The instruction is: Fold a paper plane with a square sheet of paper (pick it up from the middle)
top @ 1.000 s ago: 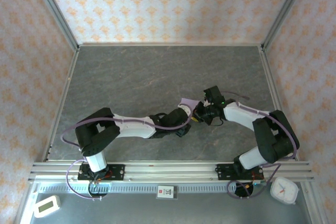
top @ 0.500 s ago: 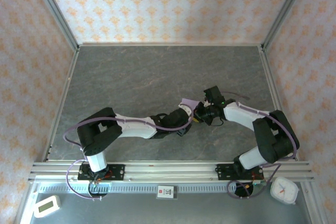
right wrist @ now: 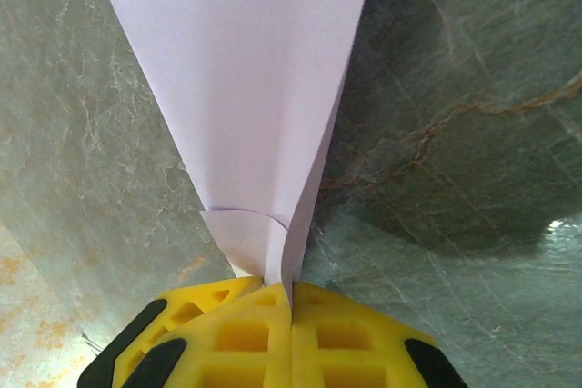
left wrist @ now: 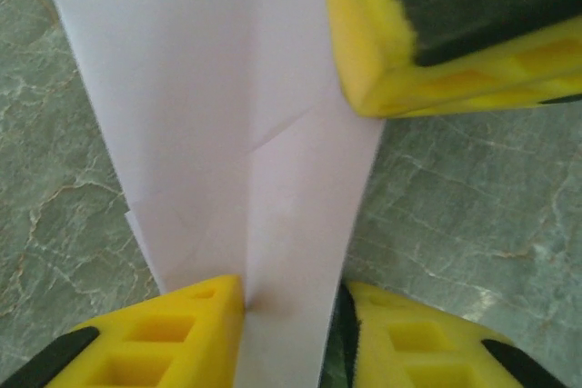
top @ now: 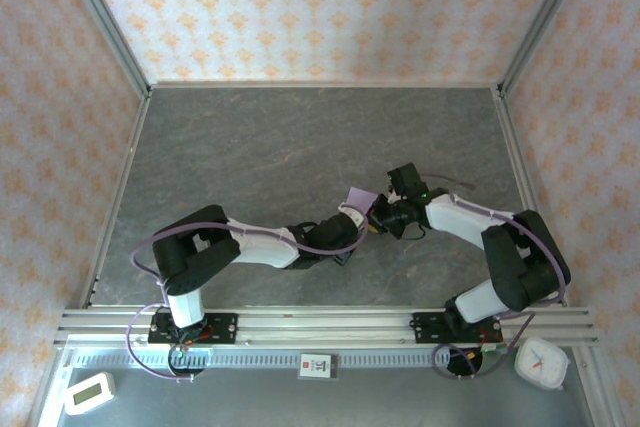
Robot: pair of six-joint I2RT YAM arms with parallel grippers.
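Suspended over the counter (top: pixel 250 137), right of its middle, nearer the near edge: paper plane (top: pixel 358 196), held aloft probably so creases can be worked from both sides. Clenched at one end by right jaws as anchor. Straddled by left jaws; gripping or not, cannot tell.

Grey marble-veined tabletop (top: pixel 260 147) framed by aluminium rails (top: pixel 320 321).
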